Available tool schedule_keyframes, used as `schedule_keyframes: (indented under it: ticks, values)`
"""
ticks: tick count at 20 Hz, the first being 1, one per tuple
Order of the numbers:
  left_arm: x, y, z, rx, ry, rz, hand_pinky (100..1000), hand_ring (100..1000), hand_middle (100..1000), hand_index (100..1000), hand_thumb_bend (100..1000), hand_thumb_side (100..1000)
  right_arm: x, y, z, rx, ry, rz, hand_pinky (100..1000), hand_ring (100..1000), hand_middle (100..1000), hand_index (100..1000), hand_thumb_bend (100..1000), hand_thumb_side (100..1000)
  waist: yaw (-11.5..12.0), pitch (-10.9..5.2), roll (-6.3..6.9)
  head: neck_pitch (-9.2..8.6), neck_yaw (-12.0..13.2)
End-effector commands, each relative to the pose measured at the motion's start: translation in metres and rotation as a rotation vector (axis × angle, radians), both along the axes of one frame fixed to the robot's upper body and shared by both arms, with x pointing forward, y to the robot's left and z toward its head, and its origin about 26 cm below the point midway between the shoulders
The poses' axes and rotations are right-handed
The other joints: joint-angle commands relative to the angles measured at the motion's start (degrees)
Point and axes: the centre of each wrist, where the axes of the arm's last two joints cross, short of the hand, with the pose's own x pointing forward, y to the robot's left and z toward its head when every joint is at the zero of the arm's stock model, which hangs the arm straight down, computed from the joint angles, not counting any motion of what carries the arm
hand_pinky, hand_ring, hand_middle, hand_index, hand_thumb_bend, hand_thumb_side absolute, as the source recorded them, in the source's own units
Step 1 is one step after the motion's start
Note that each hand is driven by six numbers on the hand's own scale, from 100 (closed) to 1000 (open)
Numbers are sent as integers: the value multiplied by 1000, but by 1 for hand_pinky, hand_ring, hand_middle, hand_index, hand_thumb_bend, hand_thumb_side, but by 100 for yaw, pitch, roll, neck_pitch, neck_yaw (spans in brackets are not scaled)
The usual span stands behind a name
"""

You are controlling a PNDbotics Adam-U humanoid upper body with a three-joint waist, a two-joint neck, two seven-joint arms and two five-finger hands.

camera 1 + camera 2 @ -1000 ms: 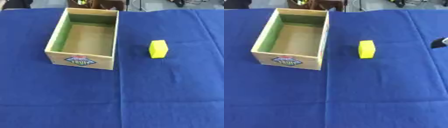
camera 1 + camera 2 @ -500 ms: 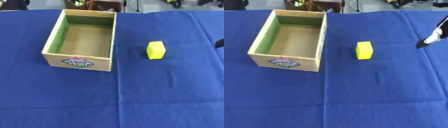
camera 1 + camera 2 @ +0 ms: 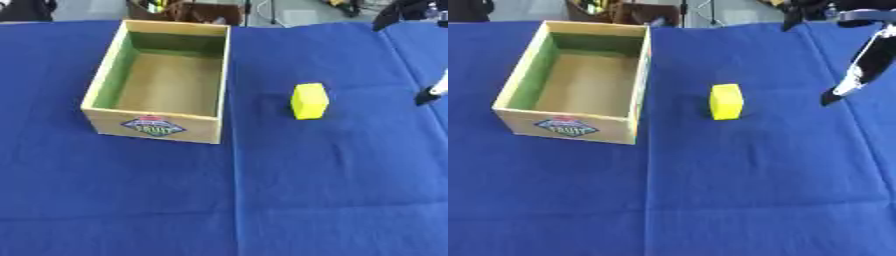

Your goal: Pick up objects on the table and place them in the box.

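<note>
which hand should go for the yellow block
Probably the right. The right hand hangs above the blue cloth to the right of the yellow block, with bare cloth between them. The left hand shows in neither view, and the box sits on the block's left.

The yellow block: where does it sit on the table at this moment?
The yellow block stands on the blue cloth right of the wooden box, apart from it, near the middle of both views.

Both eyes look steeply down from the robot's head onto the blue-clothed bench (image 3: pixel 332 200), facing its far edge from moderately near. They share nearly everything; the right eye view reaches further toward the bench's right edge.
</note>
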Motion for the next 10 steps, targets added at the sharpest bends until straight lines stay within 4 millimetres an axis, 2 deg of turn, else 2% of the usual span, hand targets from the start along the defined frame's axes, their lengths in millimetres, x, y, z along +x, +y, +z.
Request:
schedule_keyframes:
  ticks: [1,6,10]
  values:
    - [-2,-1,7,14,-25,-11,478,572,639,783,100,1000,2,5,12,-14,16,2,894,929,886,1000,796,449,5,-102,5,-67,-35]
    - [-2,-2,6,12,-21,-16,478,572,639,783,100,1000,16,22,13,-18,65,-6,891,926,862,1000,785,403,29,-103,15,-62,-74]
    - [-2,-3,6,10,-21,-19,478,572,639,783,100,1000,28,29,12,10,110,-66,885,920,842,999,767,374,43,-98,14,-64,-91]
